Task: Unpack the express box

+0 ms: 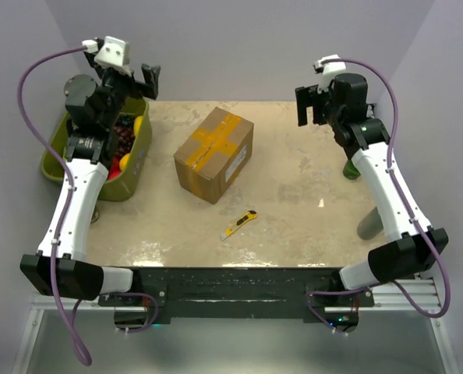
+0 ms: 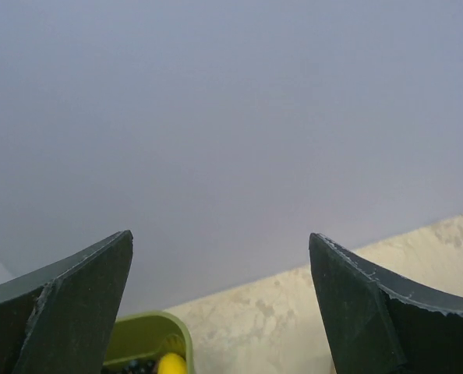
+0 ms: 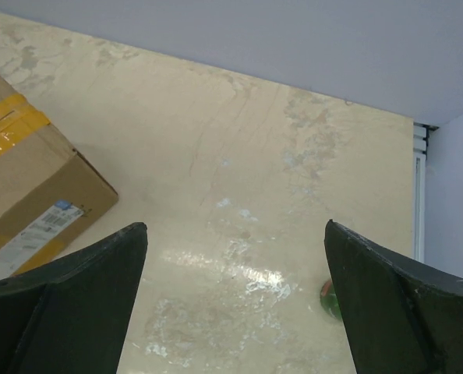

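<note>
My left pincer (image 2: pixel 220 304) and right pincer (image 3: pixel 235 300) are black; box (image 1: pixel 214 153) brown with yellow tape, bin (image 1: pixel 129 185) olive-green, knife (image 1: pixel 238 224) yellow and black, worktop (image 1: pixel 302 195) mottled beige.

In the top view the left arm (image 1: pixel 70 195) is seen stretched up along the left side of the frame. The left gripper (image 1: pixel 130 78) is held high in the upper left, its jaws spread wide with nothing between them. The right arm (image 1: pixel 389 183) is bent up along the right side, and the right gripper (image 1: pixel 312 107) is held in the upper right, its jaws also wide apart and empty.
</note>
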Tool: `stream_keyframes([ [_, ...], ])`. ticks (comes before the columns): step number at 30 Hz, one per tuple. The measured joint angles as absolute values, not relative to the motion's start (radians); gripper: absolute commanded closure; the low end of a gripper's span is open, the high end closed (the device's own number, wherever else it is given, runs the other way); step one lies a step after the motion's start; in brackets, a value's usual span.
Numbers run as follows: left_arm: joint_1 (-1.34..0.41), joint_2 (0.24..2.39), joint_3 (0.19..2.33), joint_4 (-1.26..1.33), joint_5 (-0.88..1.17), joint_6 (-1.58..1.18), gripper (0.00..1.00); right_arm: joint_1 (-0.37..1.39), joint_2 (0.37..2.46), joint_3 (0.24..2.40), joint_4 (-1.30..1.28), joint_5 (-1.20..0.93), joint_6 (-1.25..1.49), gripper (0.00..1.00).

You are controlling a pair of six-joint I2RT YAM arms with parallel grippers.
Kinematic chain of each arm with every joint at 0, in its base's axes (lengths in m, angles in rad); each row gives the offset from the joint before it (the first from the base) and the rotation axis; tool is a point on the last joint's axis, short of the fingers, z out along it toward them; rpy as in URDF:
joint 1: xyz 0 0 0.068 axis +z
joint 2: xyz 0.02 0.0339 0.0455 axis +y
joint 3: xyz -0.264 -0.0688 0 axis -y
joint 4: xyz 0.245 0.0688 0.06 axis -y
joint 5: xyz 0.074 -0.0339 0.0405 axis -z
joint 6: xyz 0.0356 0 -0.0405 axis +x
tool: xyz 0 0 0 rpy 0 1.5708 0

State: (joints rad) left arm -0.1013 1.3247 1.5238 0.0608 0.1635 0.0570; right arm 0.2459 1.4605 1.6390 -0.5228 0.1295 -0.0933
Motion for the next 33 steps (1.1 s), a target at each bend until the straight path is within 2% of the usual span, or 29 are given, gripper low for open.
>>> stream_keyframes([
  [5, -0.101, 1.319, 1.428, -0.052, 0.331, 0.067, 0.04, 0.244, 1.466, 1.611, -0.534, 0.02, -0.157, 0.01],
  [8, -0.104, 1.303, 1.384, -0.128, 0.434, 0.069, 0.04, 0.245, 1.454, 1.587, -0.592, -0.182, -0.305, 0.01],
  [10, -0.109, 1.281, 1.358, -0.176, 0.489, 0.072, 0.0, 0.268, 1.426, 1.535, -0.65, -0.305, -0.431, 0.04],
  [15, -0.12, 1.177, 1.271, -0.244, 0.545, 0.084, 0.0, 0.385, 1.429, 1.421, -0.832, -0.506, -0.724, 0.14],
  [17, -0.12, 1.139, 1.25, -0.268, 0.551, 0.102, 0.0, 0.433, 1.455, 1.382, -0.887, -0.535, -0.813, 0.14],
  [18, -0.12, 1.123, 1.24, -0.276, 0.553, 0.117, 0.0, 0.456, 1.473, 1.359, -0.906, -0.543, -0.859, 0.01],
  [24, -0.117, 1.068, 1.176, -0.318, 0.574, 0.189, 0.0, 0.563, 1.634, 1.302, -0.951, -0.555, -1.041, 0.02],
  [33, -0.027, 1.054, 1.165, -0.343, 0.572, 0.202, 0.02, 0.676, 1.805, 1.307, -0.844, -0.541, -1.185, 0.11],
])
